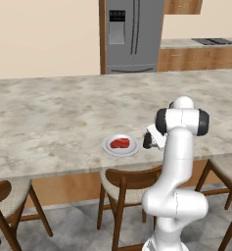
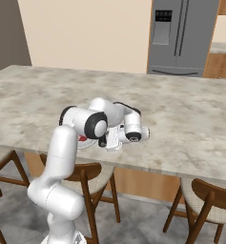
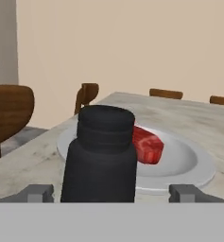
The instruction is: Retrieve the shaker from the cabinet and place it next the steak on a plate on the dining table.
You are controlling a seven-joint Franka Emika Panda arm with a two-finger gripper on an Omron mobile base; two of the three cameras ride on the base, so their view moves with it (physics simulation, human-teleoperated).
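The black shaker stands upright on the marbled dining table, just right of the white plate near the table's front edge. The red steak lies on that plate. My gripper is level with the table and open. Its fingertips stand on either side of the shaker with gaps, not touching it. In the right base view my arm hides most of the plate, and the shaker peeks out under the wrist. The task's cabinet is out of view.
Wooden chairs are tucked under the table's front edge, below my arm. Beyond the table stand a steel fridge and wooden counter cabinets. The table top stretches wide on both sides of the plate.
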